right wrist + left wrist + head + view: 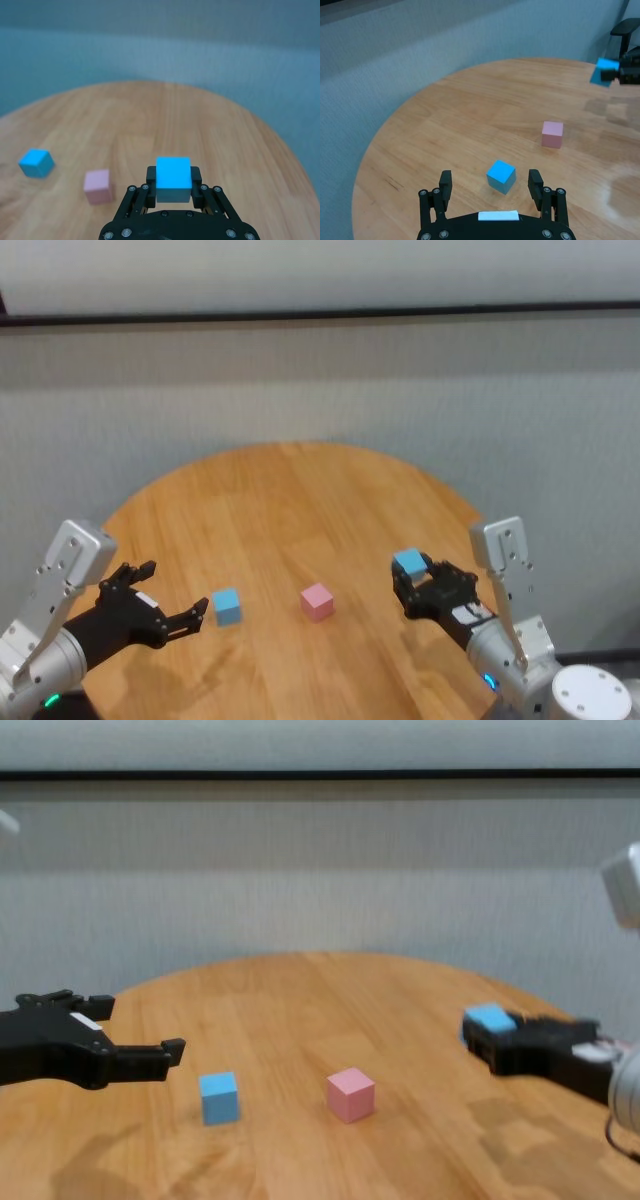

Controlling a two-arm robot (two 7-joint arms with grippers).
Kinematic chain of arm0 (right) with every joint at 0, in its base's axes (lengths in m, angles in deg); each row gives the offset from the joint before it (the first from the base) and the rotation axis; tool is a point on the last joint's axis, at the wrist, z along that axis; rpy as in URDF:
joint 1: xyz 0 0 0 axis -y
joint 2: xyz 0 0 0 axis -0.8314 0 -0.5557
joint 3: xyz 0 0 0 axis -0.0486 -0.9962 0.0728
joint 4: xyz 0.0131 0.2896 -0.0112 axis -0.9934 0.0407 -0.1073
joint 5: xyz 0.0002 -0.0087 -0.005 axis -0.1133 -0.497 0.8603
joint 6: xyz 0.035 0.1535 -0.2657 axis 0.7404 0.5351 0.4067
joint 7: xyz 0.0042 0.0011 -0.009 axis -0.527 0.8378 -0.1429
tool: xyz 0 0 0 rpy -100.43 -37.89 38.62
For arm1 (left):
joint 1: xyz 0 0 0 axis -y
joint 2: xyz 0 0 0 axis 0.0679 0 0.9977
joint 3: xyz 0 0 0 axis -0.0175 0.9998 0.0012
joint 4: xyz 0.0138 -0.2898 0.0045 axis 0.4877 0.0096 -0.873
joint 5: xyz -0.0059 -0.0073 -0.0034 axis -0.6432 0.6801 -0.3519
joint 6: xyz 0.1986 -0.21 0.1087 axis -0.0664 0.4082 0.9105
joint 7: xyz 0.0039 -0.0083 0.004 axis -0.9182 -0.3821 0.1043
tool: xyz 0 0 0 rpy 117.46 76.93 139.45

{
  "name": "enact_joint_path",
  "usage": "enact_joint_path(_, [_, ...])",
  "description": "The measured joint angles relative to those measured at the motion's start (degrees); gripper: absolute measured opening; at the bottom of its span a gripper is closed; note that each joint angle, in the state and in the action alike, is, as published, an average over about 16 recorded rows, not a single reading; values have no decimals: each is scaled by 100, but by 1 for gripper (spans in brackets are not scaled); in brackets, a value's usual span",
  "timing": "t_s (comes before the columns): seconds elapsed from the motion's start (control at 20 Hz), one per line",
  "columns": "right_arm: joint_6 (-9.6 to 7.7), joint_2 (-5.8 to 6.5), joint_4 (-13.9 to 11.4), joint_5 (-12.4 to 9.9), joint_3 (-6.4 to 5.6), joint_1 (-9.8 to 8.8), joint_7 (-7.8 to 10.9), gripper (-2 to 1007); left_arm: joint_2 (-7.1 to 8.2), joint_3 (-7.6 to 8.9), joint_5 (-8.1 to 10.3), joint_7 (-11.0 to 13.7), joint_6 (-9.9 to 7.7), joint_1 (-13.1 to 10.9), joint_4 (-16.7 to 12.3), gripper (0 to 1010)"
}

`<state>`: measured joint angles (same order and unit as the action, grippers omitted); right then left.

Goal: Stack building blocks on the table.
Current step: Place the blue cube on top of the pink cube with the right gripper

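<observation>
Holding a blue block clear of the table, my right gripper has its fingers closed on the cube's two sides; in the chest view the block sits at the fingertips, lifted above the wood. I see the pink block resting on the table off to that gripper's left, well apart from it. My left gripper hovers low with its fingers spread wide. The second blue block lies on the table just ahead of those fingertips, roughly in line with the gap between them but not touched by either one. From the left wrist view, the pink block sits farther out beyond that blue cube, with bare wood between them.
</observation>
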<state>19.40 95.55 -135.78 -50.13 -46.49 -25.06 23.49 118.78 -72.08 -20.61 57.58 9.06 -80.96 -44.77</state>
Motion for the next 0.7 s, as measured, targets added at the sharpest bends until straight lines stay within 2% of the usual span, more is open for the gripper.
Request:
enact_joint_path(0.35, [216,92,-28,-175,38,268,628,370,0,0,0,0,0,0,0,1000])
enact_joint_path(0.7, [329,183,196,-412,196,546,1165,371,0,0,0,0,0,0,0,1000])
